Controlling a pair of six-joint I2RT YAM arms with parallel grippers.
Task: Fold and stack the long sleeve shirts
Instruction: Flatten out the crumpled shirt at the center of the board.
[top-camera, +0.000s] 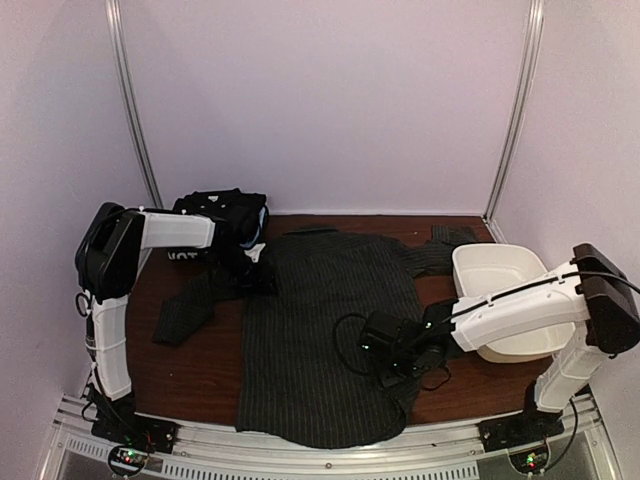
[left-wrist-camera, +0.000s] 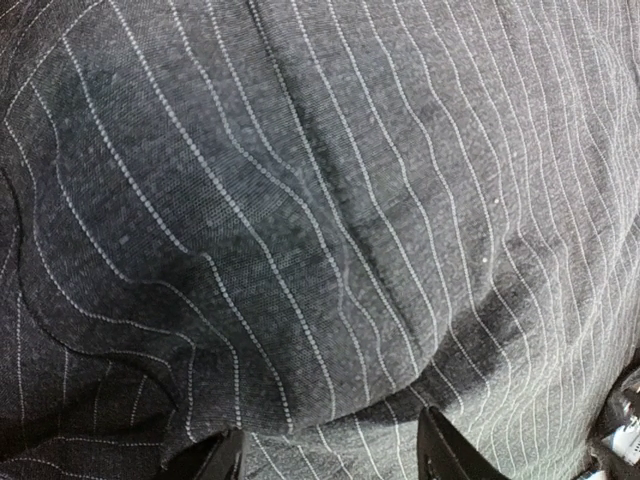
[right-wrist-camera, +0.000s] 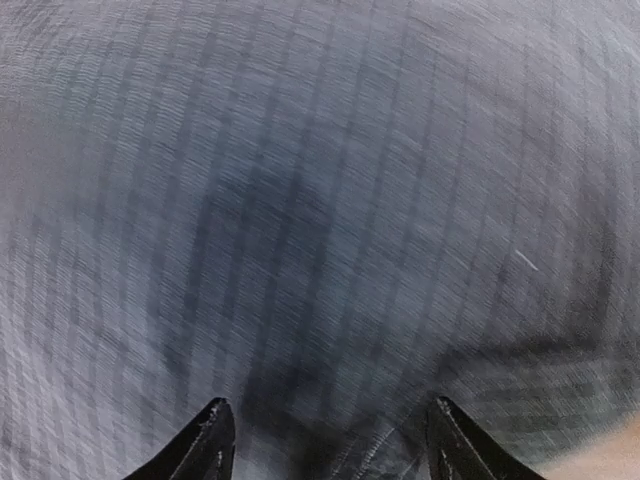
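A charcoal pinstriped long sleeve shirt (top-camera: 315, 340) lies spread flat on the brown table (top-camera: 200, 370). One sleeve (top-camera: 190, 305) trails left and the other sleeve (top-camera: 435, 255) lies toward the back right. My left gripper (top-camera: 257, 277) is low over the shirt's left shoulder. In the left wrist view the left gripper (left-wrist-camera: 330, 462) is open, with rumpled pinstriped cloth (left-wrist-camera: 300, 220) filling the view. My right gripper (top-camera: 378, 348) is over the shirt's right side. In the right wrist view the right gripper (right-wrist-camera: 326, 445) is open over blurred cloth (right-wrist-camera: 300, 200).
A bundle of black and light blue shirts (top-camera: 228, 213) sits at the back left behind the left arm. A white plastic tub (top-camera: 497, 270) stands at the right, under the right arm's forearm. The shirt's hem hangs over the table's near edge (top-camera: 320, 432).
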